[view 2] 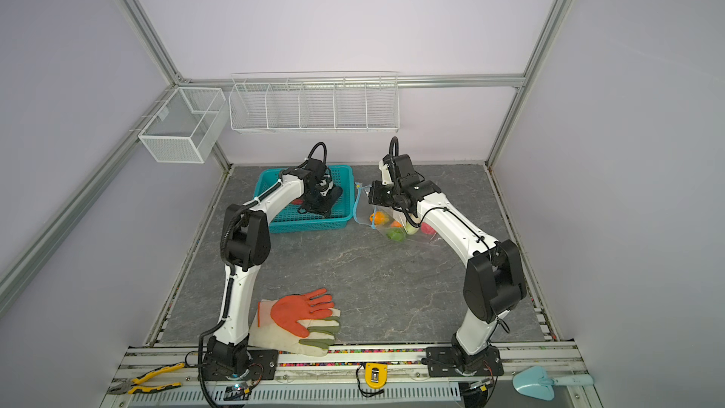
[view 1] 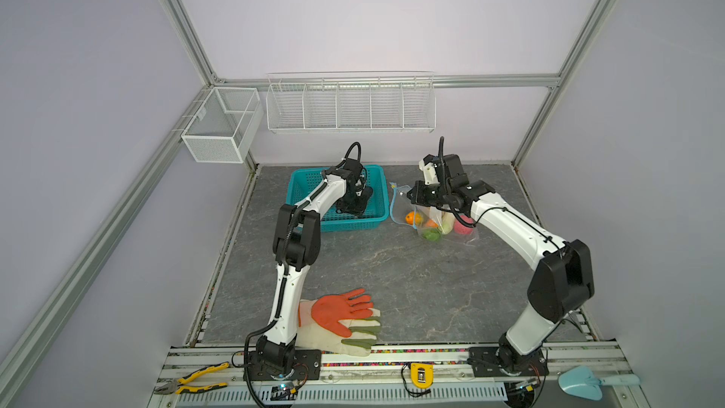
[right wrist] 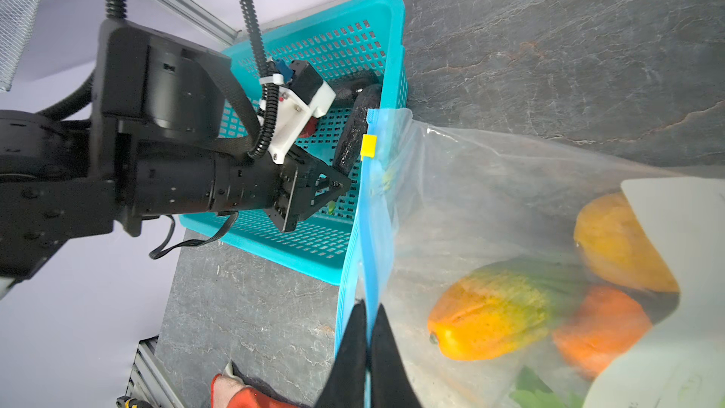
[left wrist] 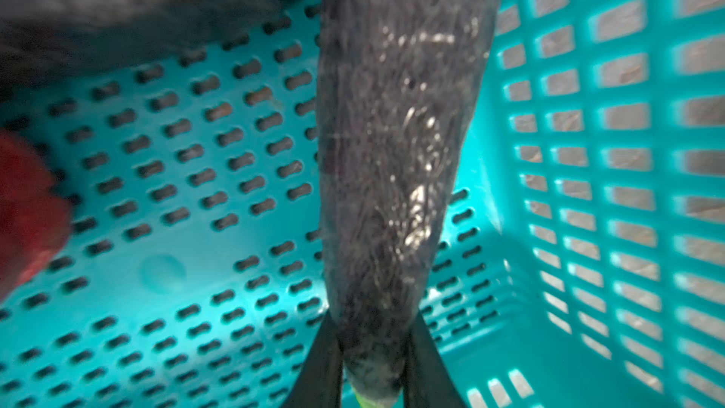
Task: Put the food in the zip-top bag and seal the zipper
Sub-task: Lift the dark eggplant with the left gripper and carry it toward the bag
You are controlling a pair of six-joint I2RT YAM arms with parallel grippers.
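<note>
Food [view 1: 427,225] is in two places. Most of it, orange, yellow-green, white and green pieces, lies inside the bag [right wrist: 490,198] on the table [view 1: 392,268]. A long dark piece [left wrist: 392,131] and a red piece [left wrist: 23,209] are in the basket [left wrist: 588,151] just beside the bag.

My left claw [left wrist: 374,319] is down in the basket with its fingers [left wrist: 325,359] set against both sides of the dark piece's narrow, green-tipped end. That is a pinch, though I cannot tell how firm it is. My right claw [right wrist: 368,308] is pressed together on the zipper [right wrist: 368,229], holding the bag's mouth edge up, with the yellow slider [right wrist: 368,146] further along the strip.

I judge the step in hand to be getting the dark piece out and across. Since I hold it by one end, the long body will probably hang and swing, so I should squeeze fully before lifting. Then I should rise straight up until it clears the basket wall and move slowly toward the mouth. The opening looks narrow from my right wrist. I should hold the strip high and taut and feed the free end in first, well past the zipper, before letting go.
</note>
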